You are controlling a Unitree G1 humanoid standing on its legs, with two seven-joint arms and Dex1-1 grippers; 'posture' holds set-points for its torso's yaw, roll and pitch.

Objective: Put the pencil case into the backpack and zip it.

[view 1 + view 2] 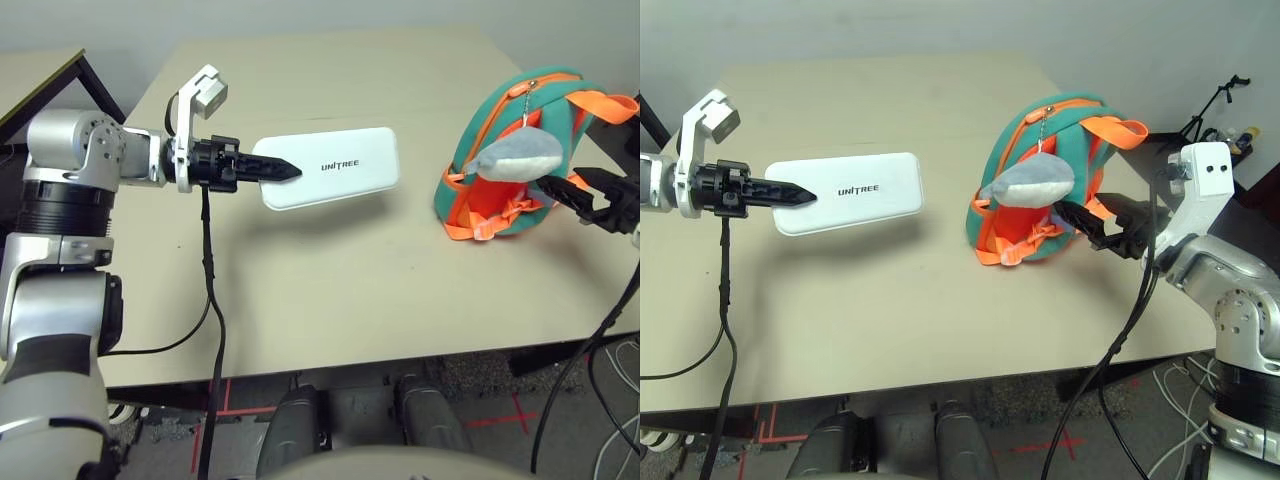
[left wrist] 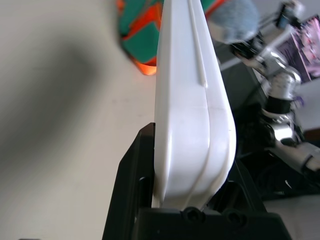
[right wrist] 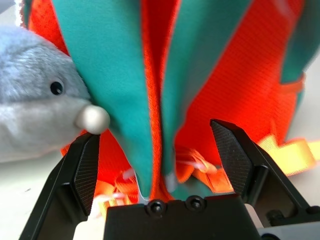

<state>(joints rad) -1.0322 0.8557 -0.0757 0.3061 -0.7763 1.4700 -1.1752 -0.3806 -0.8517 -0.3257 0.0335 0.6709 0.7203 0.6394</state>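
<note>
Pale plain wall (image 1: 940, 35) rises beyond the beige tabletop (image 1: 940, 320); dark floor (image 1: 1015, 450) with red tape lines (image 1: 1070, 445) lies below the tabletop's near edge, white cables (image 1: 1185, 410) to one side.

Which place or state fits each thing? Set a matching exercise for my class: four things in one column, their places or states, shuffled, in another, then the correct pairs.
Things
1. White pencil case
2. Left jaws
3. Right jaws
4. Grey plush charm

Places or states
A. Open, at the backpack
B. Hanging on a chain
C. Held above the table
D. Closed on a white case

Pairs
1-C, 2-D, 3-A, 4-B
</note>
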